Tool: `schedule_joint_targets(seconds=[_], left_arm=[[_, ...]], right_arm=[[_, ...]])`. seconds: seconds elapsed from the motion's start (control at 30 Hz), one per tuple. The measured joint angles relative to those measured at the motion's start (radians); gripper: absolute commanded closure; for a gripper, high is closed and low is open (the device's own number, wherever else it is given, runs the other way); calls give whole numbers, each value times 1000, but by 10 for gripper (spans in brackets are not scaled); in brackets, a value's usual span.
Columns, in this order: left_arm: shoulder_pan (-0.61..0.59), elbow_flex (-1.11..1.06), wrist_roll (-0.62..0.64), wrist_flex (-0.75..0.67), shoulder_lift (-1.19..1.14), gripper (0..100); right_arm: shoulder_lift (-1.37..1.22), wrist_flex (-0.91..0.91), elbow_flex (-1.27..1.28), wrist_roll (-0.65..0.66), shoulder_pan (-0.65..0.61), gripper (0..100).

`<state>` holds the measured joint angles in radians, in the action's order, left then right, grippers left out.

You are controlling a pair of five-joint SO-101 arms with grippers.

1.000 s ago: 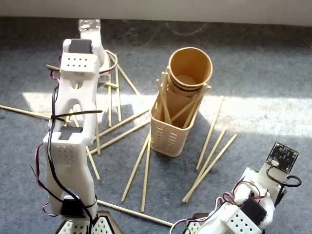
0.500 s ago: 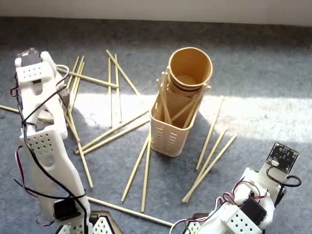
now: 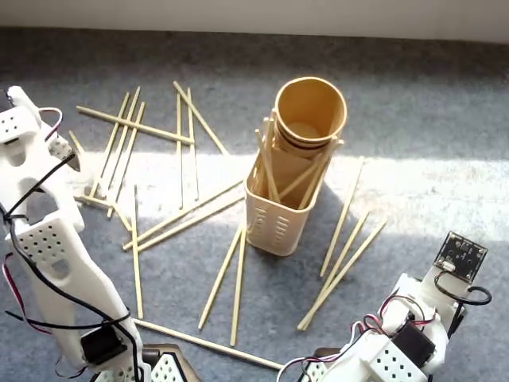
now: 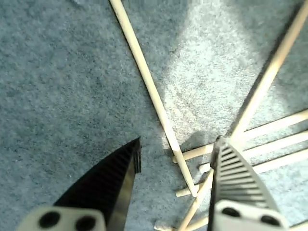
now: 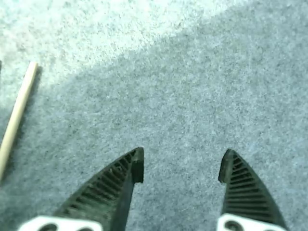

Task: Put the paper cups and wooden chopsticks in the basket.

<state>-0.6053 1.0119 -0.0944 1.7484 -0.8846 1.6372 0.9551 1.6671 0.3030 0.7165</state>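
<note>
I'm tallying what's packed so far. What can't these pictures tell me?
- Cups, high view: nested, only rims show; count unclear.
- Chopsticks in the basket, high view: wall and cups hide most; count unclear.
- Loose chopsticks, high view: the left arm covers some ends.
- Chopstick, right wrist view: cut off by the edge.

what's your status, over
Left gripper, right gripper: jaws open, empty. Cups in basket with a few chopsticks. Loose chopsticks all over carpet. Cups crowd basket mouth.
</note>
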Motion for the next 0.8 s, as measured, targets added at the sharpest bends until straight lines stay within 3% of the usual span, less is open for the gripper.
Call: schedule_joint_targets(seconds=[0.1,0.33,0.43,0.8], left_arm=[[2,-61,0,6,35,721],[5,-227,0,6,57,504],[15,-230,0,0,58,509],[60,-233,5,-227,-72,514]], right_arm=[[0,0,0,0,0,743],[0,0,0,0,0,743],[0,0,0,0,0,743],[0,0,0,0,0,743]])
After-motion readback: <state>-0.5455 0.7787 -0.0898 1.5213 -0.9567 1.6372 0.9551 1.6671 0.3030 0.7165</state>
